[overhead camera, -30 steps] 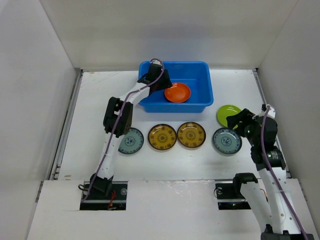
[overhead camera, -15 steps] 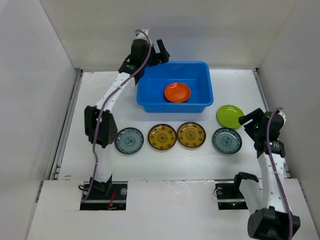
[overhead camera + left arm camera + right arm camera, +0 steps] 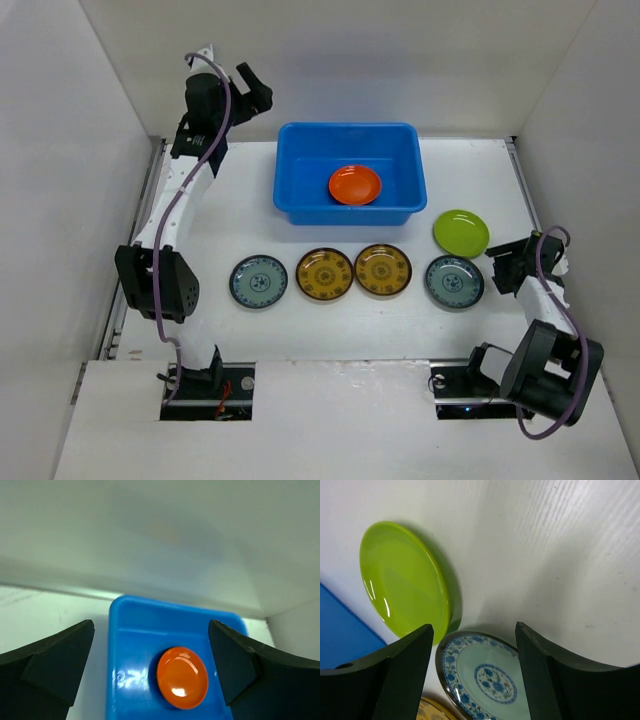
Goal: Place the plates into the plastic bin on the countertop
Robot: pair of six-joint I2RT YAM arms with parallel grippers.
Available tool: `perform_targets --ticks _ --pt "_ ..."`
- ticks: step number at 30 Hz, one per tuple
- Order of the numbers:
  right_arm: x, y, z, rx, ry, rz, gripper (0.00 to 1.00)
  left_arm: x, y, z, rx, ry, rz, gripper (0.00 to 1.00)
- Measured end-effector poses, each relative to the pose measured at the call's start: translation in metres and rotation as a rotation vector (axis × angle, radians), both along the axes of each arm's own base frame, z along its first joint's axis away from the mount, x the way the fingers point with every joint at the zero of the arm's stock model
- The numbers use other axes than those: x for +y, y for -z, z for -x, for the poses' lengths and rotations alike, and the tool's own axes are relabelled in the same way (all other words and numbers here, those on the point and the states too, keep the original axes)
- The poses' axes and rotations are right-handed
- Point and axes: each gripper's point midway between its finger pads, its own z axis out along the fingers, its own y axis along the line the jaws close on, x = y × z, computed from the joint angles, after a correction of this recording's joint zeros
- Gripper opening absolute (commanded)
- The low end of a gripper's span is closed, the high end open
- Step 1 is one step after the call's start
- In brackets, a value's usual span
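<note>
White-walled countertop [image 3: 220, 210] with a blue bin [image 3: 300, 212] toward the back.
Nearest, 4 patterned plates [image 3: 324, 274] lie side by side; the right gripper [image 3: 503, 267], parted and empty, sits just beside the rightmost, near the lime green plate [image 3: 461, 232]. The orange plate [image 3: 355, 185] lies in the blue bin; far left, the left gripper [image 3: 256, 92] hangs wide open, empty.

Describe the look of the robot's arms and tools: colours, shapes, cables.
The left arm and right arm have slim white links and bulky black joints, a purple cable looping along each. The left tool and right tool each carry two broad matte-black wedge fingers.
</note>
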Motion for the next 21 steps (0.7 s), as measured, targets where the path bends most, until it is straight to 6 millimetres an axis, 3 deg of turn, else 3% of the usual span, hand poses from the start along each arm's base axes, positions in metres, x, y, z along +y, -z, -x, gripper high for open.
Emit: perform_targets --ticks 2,5,13,21 --pt "-0.004 0.002 -0.006 -0.012 0.006 0.002 0.71 0.005 0.024 0.0 0.059 -0.006 -0.001 1.0" --pt "-0.008 0.006 -0.014 -0.023 0.01 0.006 0.71 0.01 0.042 0.001 0.1 -0.012 0.004 1.0" --pt "-0.012 0.022 -0.036 -0.023 -0.011 -0.026 0.69 0.016 0.054 0.0 0.121 -0.025 0.027 1.0" --pt "-0.008 0.022 -0.071 -0.069 -0.067 -0.066 0.62 0.026 0.073 0.005 0.161 -0.04 0.028 1.0"
